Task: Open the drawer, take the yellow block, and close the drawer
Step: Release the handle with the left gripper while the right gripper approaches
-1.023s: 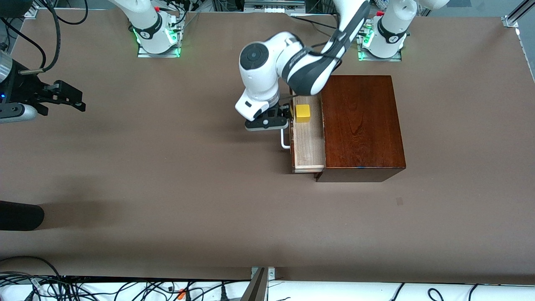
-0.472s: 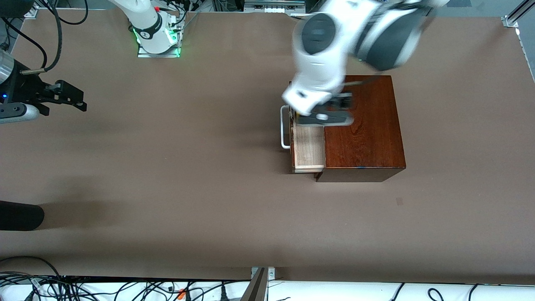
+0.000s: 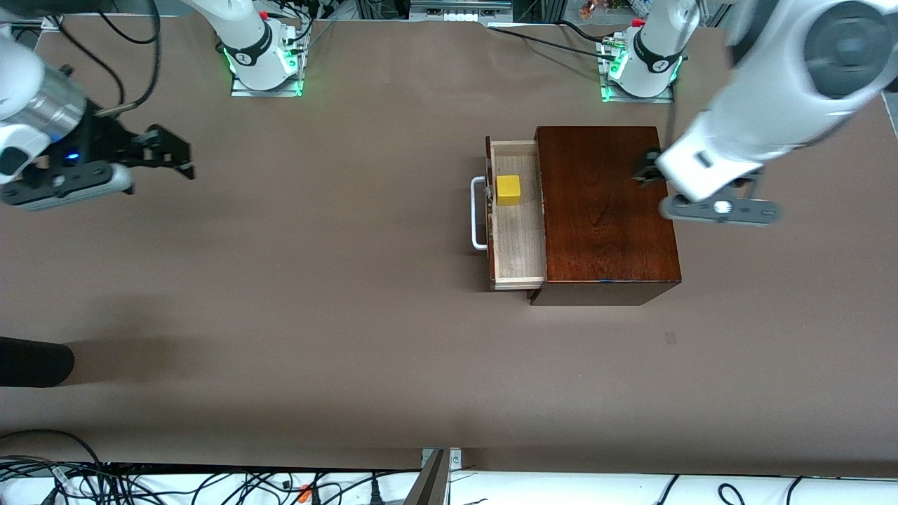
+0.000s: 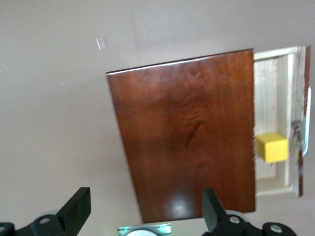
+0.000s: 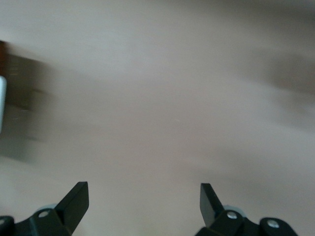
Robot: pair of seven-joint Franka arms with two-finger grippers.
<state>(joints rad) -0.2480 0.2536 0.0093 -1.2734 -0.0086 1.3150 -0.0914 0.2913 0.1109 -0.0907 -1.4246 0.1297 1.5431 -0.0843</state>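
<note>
The dark reddish-brown wooden box (image 3: 607,210) stands in front of the left arm's base. Its drawer (image 3: 519,242) is pulled out toward the right arm's end, showing a pale inside and a white handle (image 3: 478,214). The yellow block (image 3: 508,190) sits in the drawer, in the half farther from the front camera. My left gripper (image 3: 647,170) is open and empty, up in the air over the box's edge at the left arm's end. The left wrist view shows its fingers spread (image 4: 145,216) above the box (image 4: 187,137), drawer (image 4: 275,88) and block (image 4: 271,147). My right gripper (image 3: 168,151) is open and empty over bare table (image 5: 142,204).
A black rounded object (image 3: 31,361) lies at the table's edge at the right arm's end. Cables run along the edge nearest the front camera. A small mark (image 3: 671,337) is on the brown table nearer the front camera than the box.
My left gripper has left the drawer handle, risen and swung over the box toward the left arm's end. My right gripper has moved a little toward the table's middle. Drawer and block have not moved.
</note>
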